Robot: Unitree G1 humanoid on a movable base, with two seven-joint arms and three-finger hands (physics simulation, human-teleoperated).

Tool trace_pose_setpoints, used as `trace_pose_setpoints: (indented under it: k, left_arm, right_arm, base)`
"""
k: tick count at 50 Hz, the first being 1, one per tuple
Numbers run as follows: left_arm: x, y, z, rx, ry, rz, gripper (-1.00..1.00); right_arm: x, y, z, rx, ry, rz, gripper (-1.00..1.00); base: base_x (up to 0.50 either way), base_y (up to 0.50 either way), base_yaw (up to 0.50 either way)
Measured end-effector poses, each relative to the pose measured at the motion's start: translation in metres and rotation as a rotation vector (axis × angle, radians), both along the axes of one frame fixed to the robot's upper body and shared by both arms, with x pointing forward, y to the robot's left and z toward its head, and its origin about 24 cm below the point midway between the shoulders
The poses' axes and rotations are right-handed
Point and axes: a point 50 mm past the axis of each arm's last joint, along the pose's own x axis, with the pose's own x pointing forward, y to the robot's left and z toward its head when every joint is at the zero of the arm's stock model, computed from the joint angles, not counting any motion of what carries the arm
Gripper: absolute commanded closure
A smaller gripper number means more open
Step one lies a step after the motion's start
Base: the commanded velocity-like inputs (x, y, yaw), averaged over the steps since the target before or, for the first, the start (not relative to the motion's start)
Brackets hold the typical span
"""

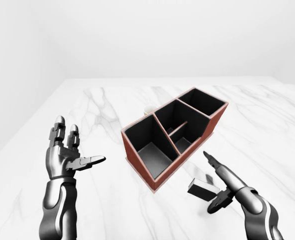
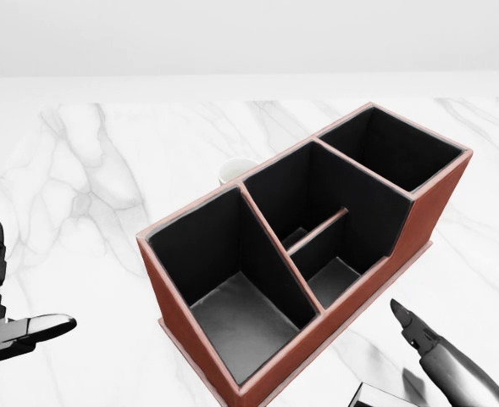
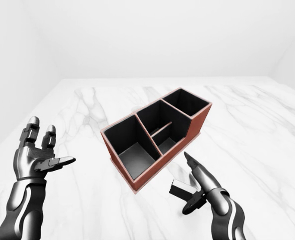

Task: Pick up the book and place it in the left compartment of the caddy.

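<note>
Caddy: a rectangular reddish-brown caddy (image 1: 175, 136) with smooth matte black inner walls and grey floors stands at an angle near the middle of the white marble table (image 1: 107, 107). It has several open-top compartments divided by thin partitions; all look empty.
Book: a small thin book with dark cover and pale edge (image 1: 203, 189) is near the table's near edge, just beside the caddy's lower corner, near the fingers of the right robot hand (image 1: 222, 187).
Right robot hand: glossy grey metal with dark joints; fingers are open near the book, one finger points up.
Left robot hand: the left robot hand (image 1: 67, 152) is raised over the table's left side, fingers spread wide, holding nothing.
Cup: a small white round cup (image 2: 235, 170) shows partly beyond the caddy's far wall.
Surface: polished white marble with grey veins.
Room: plain pale walls.
Writing: none readable.
</note>
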Motion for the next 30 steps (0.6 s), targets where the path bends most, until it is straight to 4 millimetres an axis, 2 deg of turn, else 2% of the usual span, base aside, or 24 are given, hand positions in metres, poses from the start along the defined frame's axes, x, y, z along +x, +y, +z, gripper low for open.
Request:
trace_pose_setpoints:
  k: [30]
  left_arm:
    - [-0.001,0.001,0.001,-0.002,-0.005,0.004,-1.0]
  right_arm:
    - [-0.001,-0.004,-0.031,0.049,0.091,-0.033,-1.0]
  base:
    - [0.0,0.0,0.0]
